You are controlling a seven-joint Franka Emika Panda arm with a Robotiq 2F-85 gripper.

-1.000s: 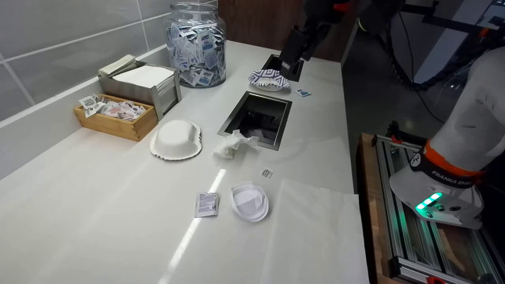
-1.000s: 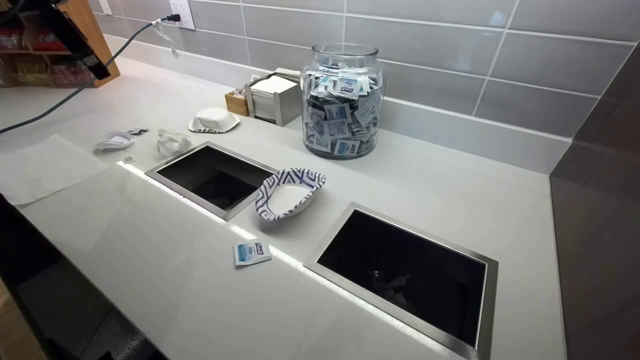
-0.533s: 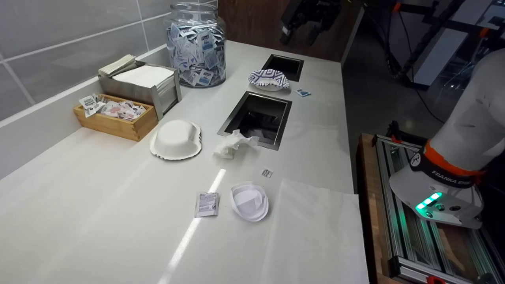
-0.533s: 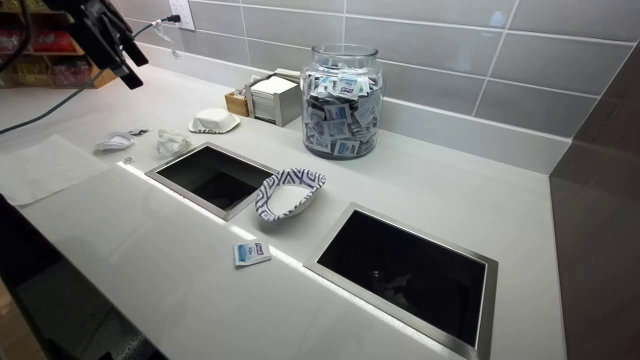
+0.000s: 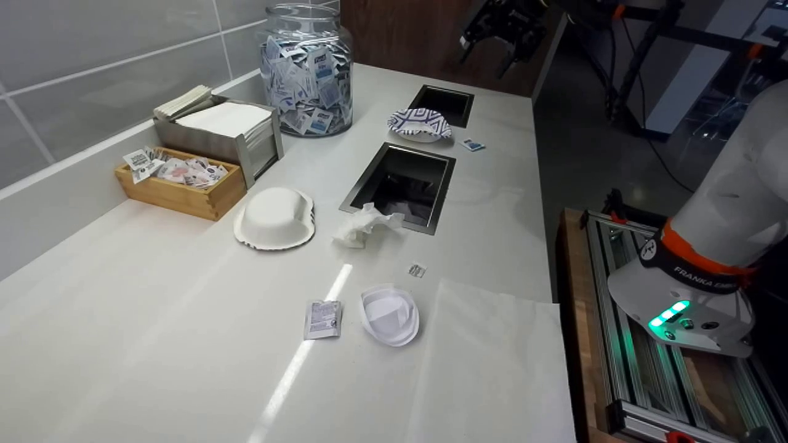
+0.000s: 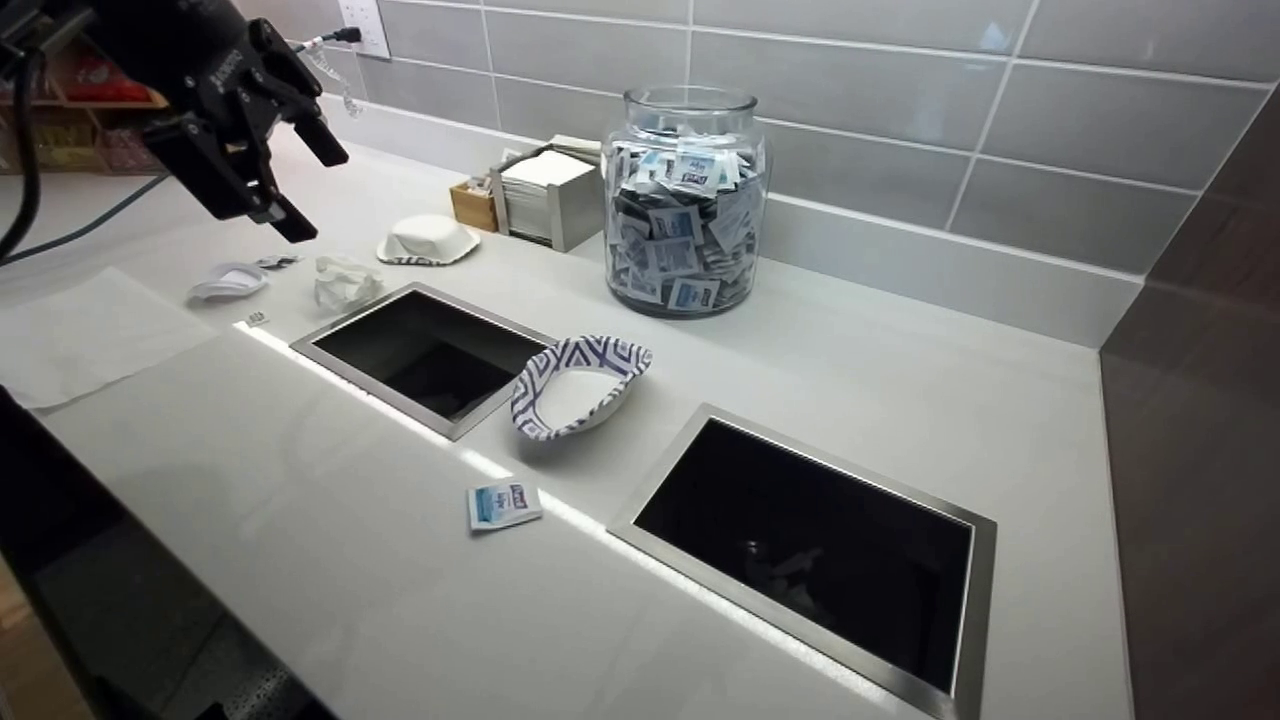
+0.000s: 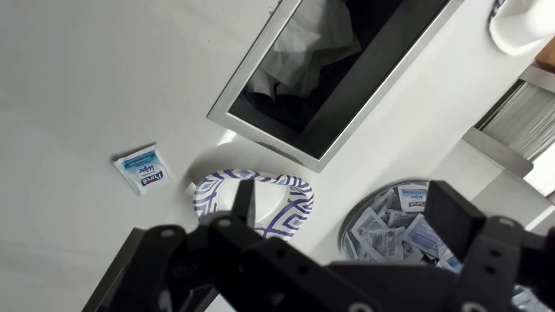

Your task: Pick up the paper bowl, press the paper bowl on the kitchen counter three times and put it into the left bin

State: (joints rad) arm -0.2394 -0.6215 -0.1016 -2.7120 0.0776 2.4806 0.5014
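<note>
The paper bowl is whitish with a blue-purple pattern. It stands upright on the off-white kitchen counter between two steel-rimmed openings, its side bent in. It also shows in an exterior view and in the wrist view, partly behind a finger. My gripper is open and empty, high above the counter and apart from the bowl. It also shows in an exterior view and in the wrist view. The left opening has crumpled paper inside. The right opening is dark.
A glass jar of wipe packets stands tall by the wall. Beside it are a napkin holder and a wooden box. A white upturned bowl, crumpled tissue, white lid and wipe packet lie on the counter.
My gripper has turned so that its two fingers show spread apart. It has moved rightward and lower in an exterior view, nearer the bowl. The bowl and the counter items have not moved.
</note>
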